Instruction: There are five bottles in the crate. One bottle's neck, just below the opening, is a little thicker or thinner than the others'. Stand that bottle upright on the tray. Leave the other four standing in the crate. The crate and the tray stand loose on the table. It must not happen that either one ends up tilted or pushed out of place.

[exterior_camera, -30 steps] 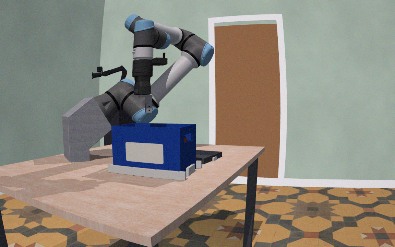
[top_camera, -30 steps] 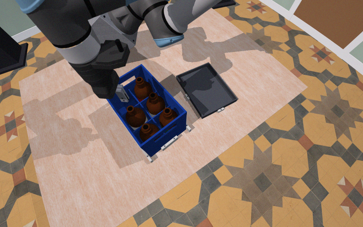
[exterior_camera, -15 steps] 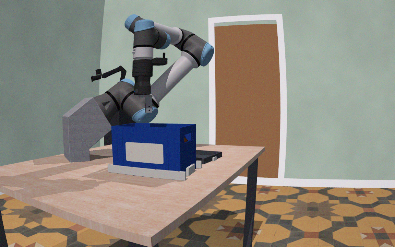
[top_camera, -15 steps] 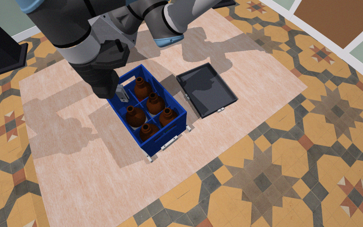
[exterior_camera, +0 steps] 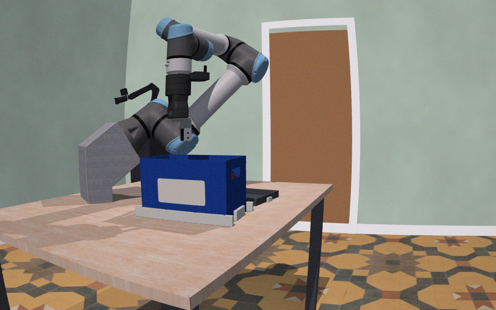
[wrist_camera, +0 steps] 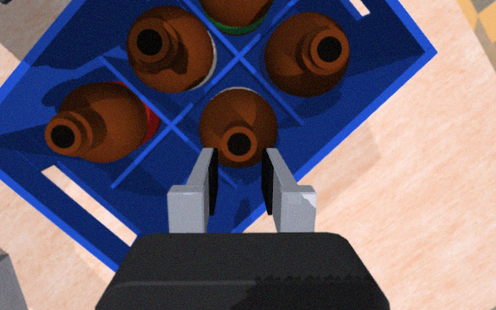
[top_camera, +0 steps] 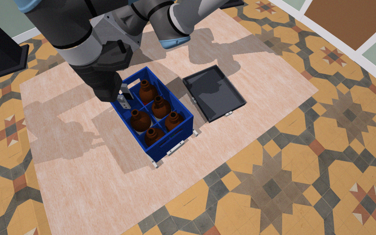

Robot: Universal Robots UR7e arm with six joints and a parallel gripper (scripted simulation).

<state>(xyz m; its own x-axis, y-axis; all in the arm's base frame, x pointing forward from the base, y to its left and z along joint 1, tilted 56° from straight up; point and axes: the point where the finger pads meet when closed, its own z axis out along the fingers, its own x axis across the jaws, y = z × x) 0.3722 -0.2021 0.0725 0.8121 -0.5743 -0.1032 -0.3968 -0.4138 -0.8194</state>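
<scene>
The black two-finger gripper with grey metal fingers [top_camera: 125,97] [exterior_camera: 185,134] is hovering above the blue plastic crate [top_camera: 170,148] [exterior_camera: 192,185] [wrist_camera: 338,139], its fingers partly spread, pinching nothing. Inside, five brown round-shouldered bottles are standing upright, long axes vertical, mouths pointing up. The dark grey rectangular tray [top_camera: 215,93] [exterior_camera: 262,195] is lying beside the crate.

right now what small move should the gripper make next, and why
I'd ease the gripper sideways toward the nearest bottle before lowering. Its fingers stand apart with nothing between them, and the top view shows them over the compartment without a bottle, beside that bottle. Whether its neck is the odd one, I can't tell.
</scene>
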